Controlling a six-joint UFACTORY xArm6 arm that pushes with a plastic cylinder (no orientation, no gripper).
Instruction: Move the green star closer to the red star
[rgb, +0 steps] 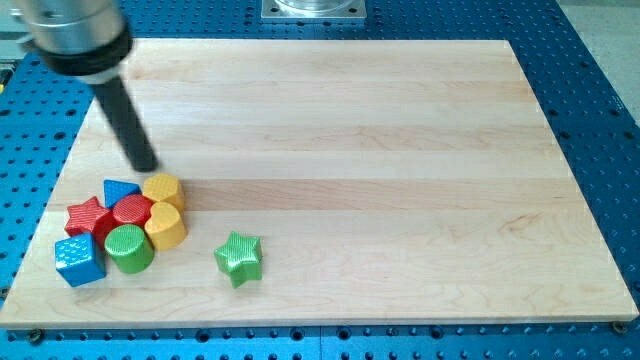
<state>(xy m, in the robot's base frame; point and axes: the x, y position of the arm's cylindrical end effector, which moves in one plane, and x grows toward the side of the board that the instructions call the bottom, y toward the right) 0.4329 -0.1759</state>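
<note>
The green star (239, 257) lies alone near the view's bottom, left of centre. The red star (87, 217) sits at the left end of a cluster of blocks at the view's lower left, well left of the green star. My tip (147, 166) rests on the board just above that cluster, close to the blue triangle (119, 190) and the upper yellow block (162, 188). The tip is far up and left of the green star and touches no block that I can see.
The cluster also holds a red hexagon-like block (132, 210), a yellow heart-like block (166, 227), a green cylinder (128, 248) and a blue cube (79, 260). The wooden board (400, 150) lies on a blue perforated table; its left edge is near the cluster.
</note>
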